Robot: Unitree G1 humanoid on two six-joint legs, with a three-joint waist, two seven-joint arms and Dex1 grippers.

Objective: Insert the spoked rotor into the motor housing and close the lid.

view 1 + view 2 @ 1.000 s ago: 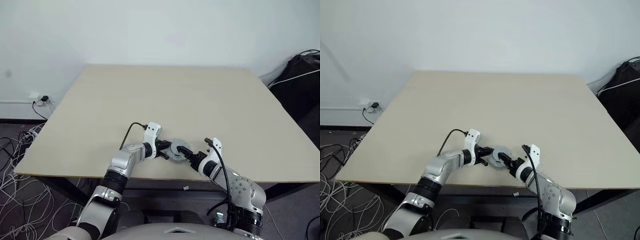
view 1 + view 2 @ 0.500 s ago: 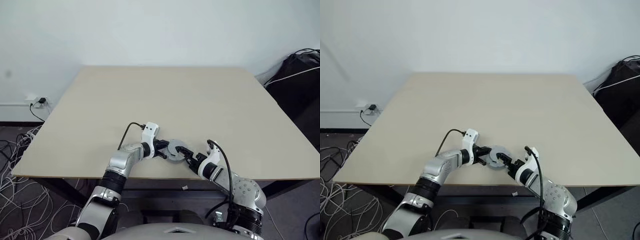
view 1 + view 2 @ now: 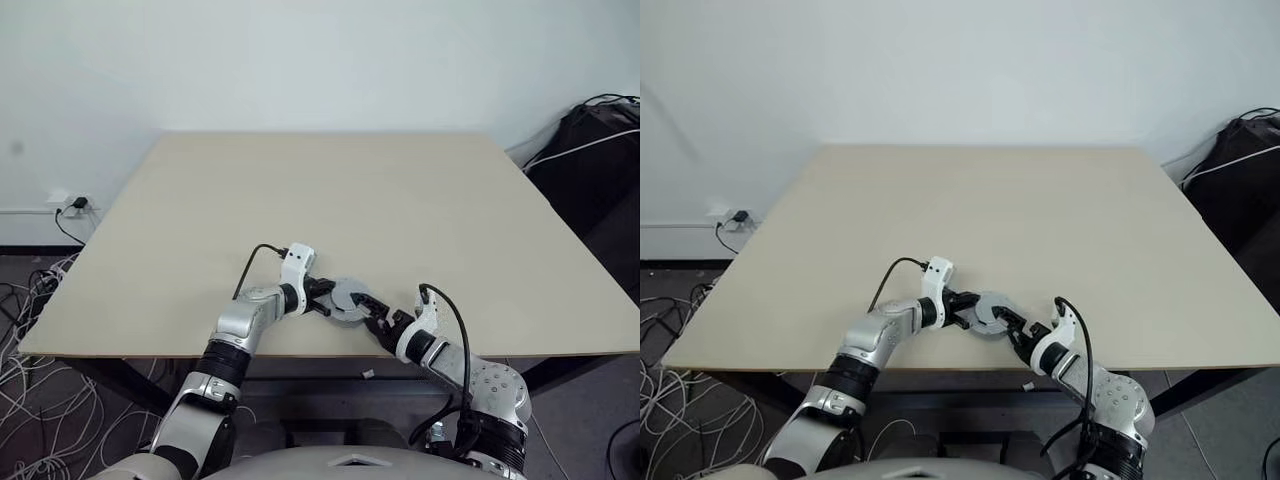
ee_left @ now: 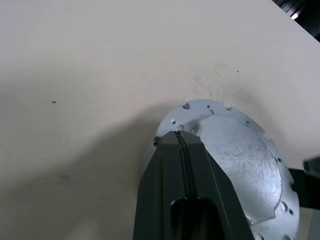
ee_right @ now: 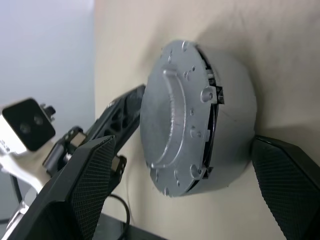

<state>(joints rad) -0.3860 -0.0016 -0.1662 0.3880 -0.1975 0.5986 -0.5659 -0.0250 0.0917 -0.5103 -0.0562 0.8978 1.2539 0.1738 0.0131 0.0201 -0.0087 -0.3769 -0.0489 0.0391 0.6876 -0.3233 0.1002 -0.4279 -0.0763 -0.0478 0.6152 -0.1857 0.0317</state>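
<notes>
A round silver-grey motor housing [image 5: 232,95] stands on the table near its front edge. The lid [image 5: 172,117], a silver disc with small holes, lies on top of it, with a thin dark gap showing at one side. The spoked rotor is hidden. My left gripper [image 4: 179,134] is shut, and its tips rest on the lid's [image 4: 242,160] edge from the left. My right gripper [image 3: 367,309] comes in from the right and is open. Its fingers [image 5: 95,185] stand on either side of the housing [image 3: 347,298].
The beige table [image 3: 330,190] stretches away behind the housing, and its front edge [image 3: 300,354] runs just below both grippers. Cables [image 3: 25,300] lie on the floor at the left. A black bag [image 3: 600,150] sits past the table's right corner.
My right wrist has rolled while its fingers stayed around the housing. The left gripper has held still on the lid. The whole picture has shifted a little.
</notes>
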